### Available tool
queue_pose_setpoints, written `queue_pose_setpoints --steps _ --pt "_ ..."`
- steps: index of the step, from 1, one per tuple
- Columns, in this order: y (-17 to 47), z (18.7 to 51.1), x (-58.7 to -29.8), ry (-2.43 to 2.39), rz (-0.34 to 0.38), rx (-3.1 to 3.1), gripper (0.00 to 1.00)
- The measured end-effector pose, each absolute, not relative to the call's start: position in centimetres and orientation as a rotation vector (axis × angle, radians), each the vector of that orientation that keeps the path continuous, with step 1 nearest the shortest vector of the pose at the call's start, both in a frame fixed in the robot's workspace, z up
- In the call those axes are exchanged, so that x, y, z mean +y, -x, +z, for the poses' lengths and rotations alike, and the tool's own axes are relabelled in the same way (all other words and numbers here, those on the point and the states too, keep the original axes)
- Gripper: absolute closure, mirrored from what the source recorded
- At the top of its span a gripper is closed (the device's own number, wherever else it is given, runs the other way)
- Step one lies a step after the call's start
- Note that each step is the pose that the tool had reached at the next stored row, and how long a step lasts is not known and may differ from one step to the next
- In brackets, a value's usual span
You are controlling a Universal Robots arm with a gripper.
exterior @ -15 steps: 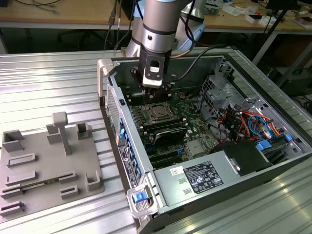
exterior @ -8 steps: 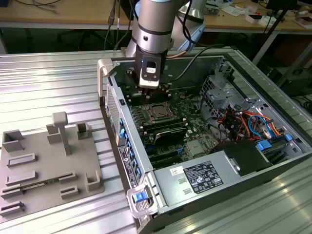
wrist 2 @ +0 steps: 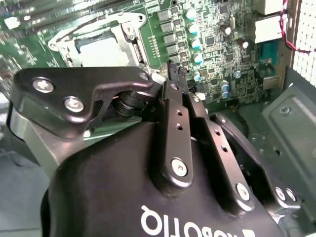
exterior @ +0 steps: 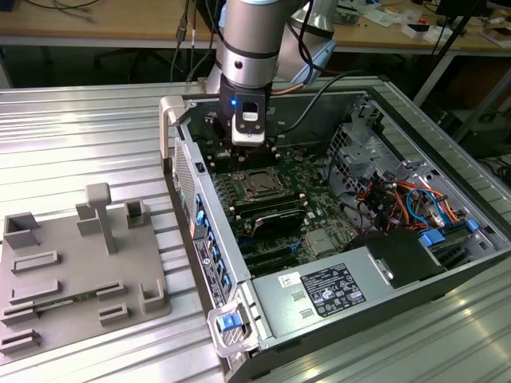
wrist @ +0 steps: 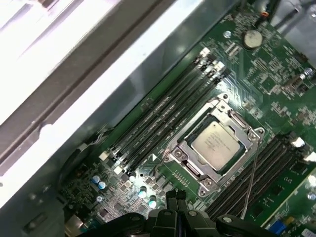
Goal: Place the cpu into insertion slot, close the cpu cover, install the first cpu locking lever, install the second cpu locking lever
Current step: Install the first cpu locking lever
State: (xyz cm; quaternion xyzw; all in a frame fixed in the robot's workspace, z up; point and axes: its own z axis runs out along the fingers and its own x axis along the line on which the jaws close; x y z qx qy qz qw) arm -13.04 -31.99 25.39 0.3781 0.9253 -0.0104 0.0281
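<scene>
The pincer (exterior: 248, 148) is hanging over the green motherboard (wrist: 276, 74) with its two dark fingers (wrist: 174, 201) pressed together and nothing between them. In both wrist views its tips are pointing down at the board just beside the insertion slot (wrist: 195, 170), on the side where a cluster of small round capacitors (wrist: 143, 191) is standing.

The cpu (wrist: 219, 140) is lying flat inside the insertion slot, its silver-grey top facing up. The cpu cover (wrist: 197, 124) is lying down over it, framing the chip on all four sides. A thin wire lever (wrist: 252, 177) is running out from one corner of the slot across the neighbouring memory slots (wrist: 269, 168); whether it is latched, I cannot tell. Another bank of long black memory slots (wrist: 163, 123) is sitting on the slot's opposite side, between it and the case wall.

Farther from the slot, a coin cell (wrist: 253, 38) is shining on the board. The open computer case (exterior: 447, 263) is lying on the ribbed metal desk (exterior: 80, 136), and a grey parts fixture (exterior: 72, 271) is resting well apart from the slot, outside the case.
</scene>
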Motion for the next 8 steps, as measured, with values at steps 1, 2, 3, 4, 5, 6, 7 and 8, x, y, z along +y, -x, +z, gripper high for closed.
queue_pose_setpoints --steps 1,2,3,4,5,6,7,8 --pt "13.05 25.37 -31.99 -1.139 -0.031 2.867 0.89" --pt "13.05 25.35 -31.99 -1.097 -0.030 2.883 0.89" --pt "13.05 25.34 -31.99 -1.076 -0.029 2.891 0.89" --pt "13.09 25.32 -31.97 -1.066 -0.029 2.895 0.89" --pt "13.27 25.30 -31.91 -1.053 -0.029 2.899 0.89" --pt "13.44 25.29 -31.81 -1.042 -0.028 2.903 0.89" --pt "13.56 25.26 -31.70 -1.030 -0.028 2.907 0.89" --pt "13.61 25.25 -31.57 -1.021 -0.028 2.910 0.89"
